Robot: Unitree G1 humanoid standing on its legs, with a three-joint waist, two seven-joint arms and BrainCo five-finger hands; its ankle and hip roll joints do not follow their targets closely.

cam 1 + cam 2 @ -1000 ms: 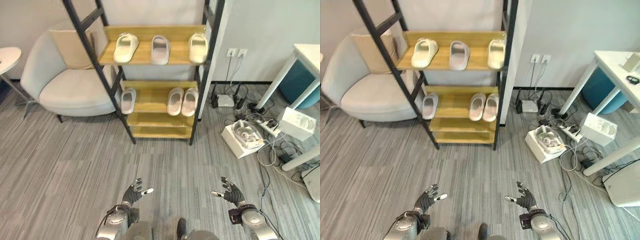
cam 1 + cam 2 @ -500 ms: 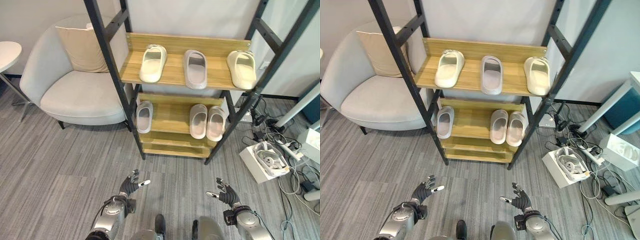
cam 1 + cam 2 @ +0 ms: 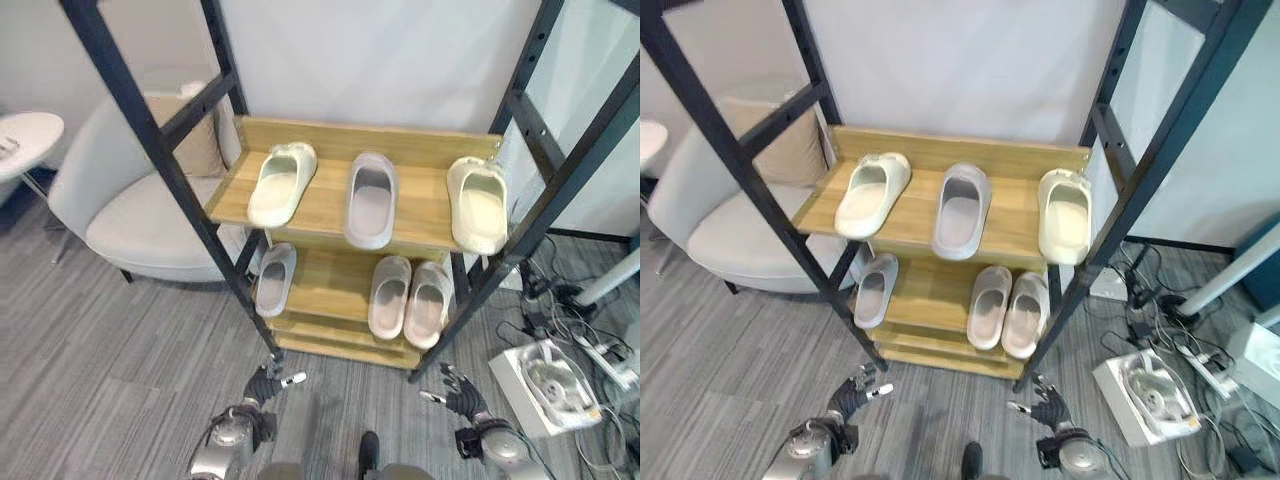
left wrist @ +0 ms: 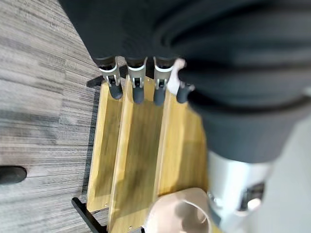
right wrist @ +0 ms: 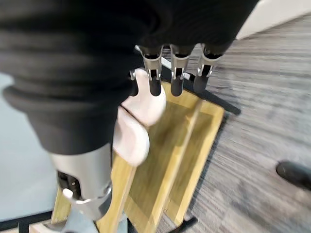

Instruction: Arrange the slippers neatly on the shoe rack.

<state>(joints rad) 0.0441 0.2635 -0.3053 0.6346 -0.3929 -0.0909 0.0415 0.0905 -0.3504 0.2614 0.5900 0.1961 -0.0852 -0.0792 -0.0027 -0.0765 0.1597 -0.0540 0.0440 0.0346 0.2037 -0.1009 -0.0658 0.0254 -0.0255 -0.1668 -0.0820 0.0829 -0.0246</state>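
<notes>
**A:** Grey plank floor (image 3: 120,330), shoe rack (image 3: 300,215) against a white wall. Where do your slippers sit?

**B:** All on the rack. Top shelf: cream slipper (image 3: 281,183) angled at one end, grey slipper (image 3: 370,198) mid-shelf, a second cream slipper (image 3: 480,203) at the other end, widely spaced. Lower shelf: a lone slipper (image 3: 274,278), then a touching pair (image 3: 409,299). Likely scattered for you to pair up.

**A:** Hands?

**B:** Your left hand (image 3: 264,383) and right hand (image 3: 452,389) hang low before the rack's foot, fingers spread, holding nothing. Armchair (image 3: 130,200) stands beside the rack.
</notes>
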